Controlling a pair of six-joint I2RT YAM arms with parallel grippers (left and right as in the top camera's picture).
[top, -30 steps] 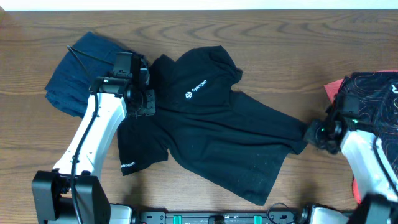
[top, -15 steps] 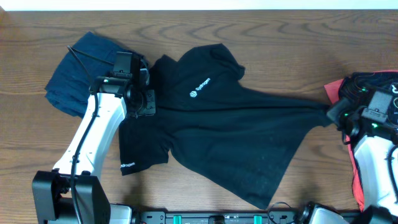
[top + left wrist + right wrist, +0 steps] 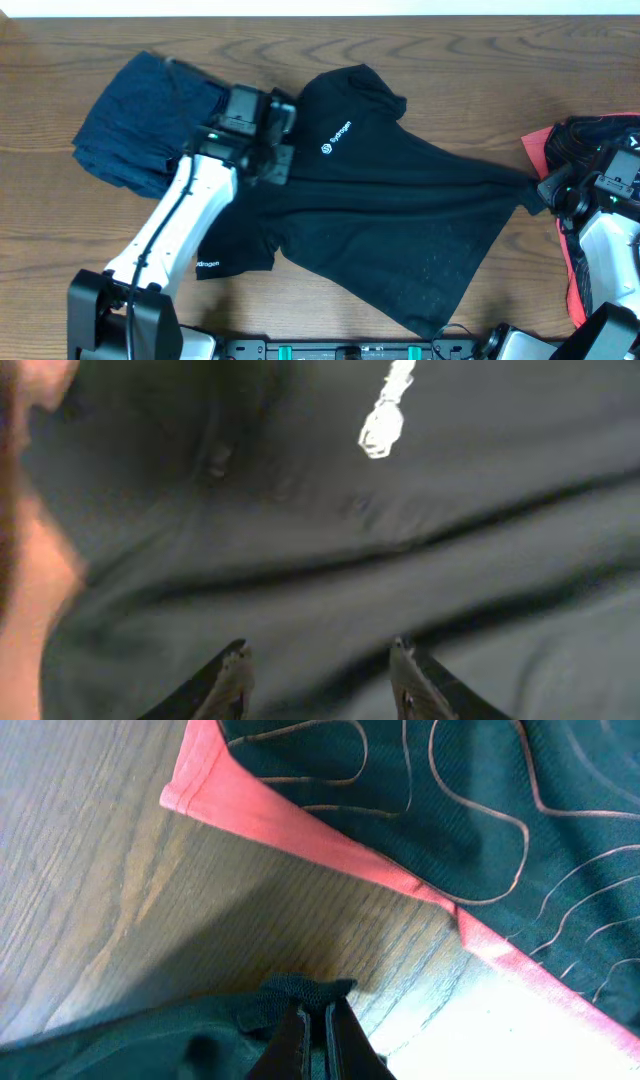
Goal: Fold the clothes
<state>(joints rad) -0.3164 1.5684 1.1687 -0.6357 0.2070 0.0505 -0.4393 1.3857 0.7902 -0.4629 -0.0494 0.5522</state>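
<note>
Open table (image 3: 480,60) along 12 o'clock. Black shirt (image 3: 400,220) runs collar 11 to hem 5; right fingers (image 3: 315,1028) pinch its 3 o'clock corner, left fingers (image 3: 237,678) spread, empty.

Blurred in left wrist view: black shirt (image 3: 400,540), white logo (image 3: 382,415) unreadable. Cut off at right edge overhead: patterned garment (image 3: 600,140). Partly hidden under left arm (image 3: 185,220): navy garment (image 3: 135,120).
</note>
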